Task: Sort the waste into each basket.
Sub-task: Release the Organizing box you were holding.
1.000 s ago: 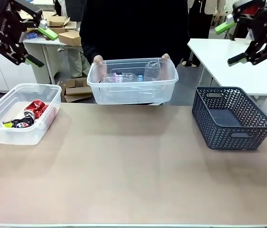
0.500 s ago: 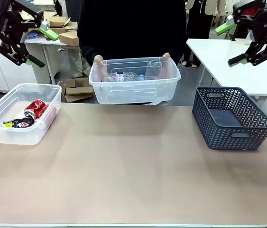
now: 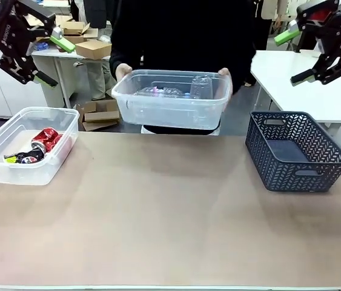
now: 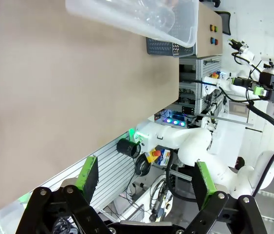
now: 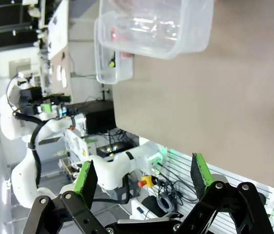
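**Sorting looks finished; one tub is held in the air**

The table (image 3: 170,230) is seen across the lower part of the frame, bare in the middle. At the upper centre a clear tub (image 3: 170,109) is held above the far edge by the person's hands (image 3: 123,71), and clear bottles (image 3: 200,86) are seen inside it. At the right a dark lattice basket (image 3: 294,151) is placed, with nothing seen in it. At the left a second clear tub (image 3: 22,160) is placed on the table, and red cans (image 3: 46,138) are lying in it. The left gripper (image 3: 44,57) in the upper left corner and the right gripper (image 3: 296,56) in the upper right corner are both wide open, and nothing is gripped.

The lifted tub could be tipped, because only its two ends are gripped; then the bottles would probably roll out.
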`<state>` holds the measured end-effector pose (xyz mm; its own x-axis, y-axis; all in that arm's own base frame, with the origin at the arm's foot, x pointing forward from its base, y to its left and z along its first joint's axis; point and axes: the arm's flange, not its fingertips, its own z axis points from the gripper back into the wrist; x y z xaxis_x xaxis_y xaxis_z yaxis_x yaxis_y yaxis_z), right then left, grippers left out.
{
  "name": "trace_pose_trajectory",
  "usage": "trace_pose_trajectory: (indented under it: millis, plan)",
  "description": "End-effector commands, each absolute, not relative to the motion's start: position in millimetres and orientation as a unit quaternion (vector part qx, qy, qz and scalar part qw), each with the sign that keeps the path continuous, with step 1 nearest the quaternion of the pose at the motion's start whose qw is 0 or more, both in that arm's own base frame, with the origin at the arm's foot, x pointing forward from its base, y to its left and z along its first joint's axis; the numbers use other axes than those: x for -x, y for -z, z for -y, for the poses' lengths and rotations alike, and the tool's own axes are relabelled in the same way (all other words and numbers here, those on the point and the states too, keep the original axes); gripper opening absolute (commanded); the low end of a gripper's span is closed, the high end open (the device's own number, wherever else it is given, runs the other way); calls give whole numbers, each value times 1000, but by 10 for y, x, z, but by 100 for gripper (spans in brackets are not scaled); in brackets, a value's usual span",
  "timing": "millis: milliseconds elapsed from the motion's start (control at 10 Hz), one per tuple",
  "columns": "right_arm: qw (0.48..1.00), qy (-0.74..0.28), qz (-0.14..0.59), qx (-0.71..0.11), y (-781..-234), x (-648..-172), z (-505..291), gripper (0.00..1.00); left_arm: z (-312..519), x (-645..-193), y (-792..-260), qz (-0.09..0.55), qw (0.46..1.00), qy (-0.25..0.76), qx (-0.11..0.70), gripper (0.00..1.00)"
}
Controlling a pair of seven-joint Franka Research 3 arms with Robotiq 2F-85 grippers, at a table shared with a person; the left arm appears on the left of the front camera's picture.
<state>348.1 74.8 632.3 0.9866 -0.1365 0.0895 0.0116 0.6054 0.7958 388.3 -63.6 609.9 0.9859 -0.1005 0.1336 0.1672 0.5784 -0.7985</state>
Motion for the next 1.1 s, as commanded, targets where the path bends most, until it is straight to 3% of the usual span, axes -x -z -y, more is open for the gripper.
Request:
trace_pose_trajectory:
  millis: [0,1000]
  plan:
    - [893,48,65,-443,-6341,-3480,-755,100,642,-3888,-6134,36,883,75,462,100]
    - [893,48,65,-443,-6341,-3480,-755,100,642,-3888,-6134,36,883,75,462,100]
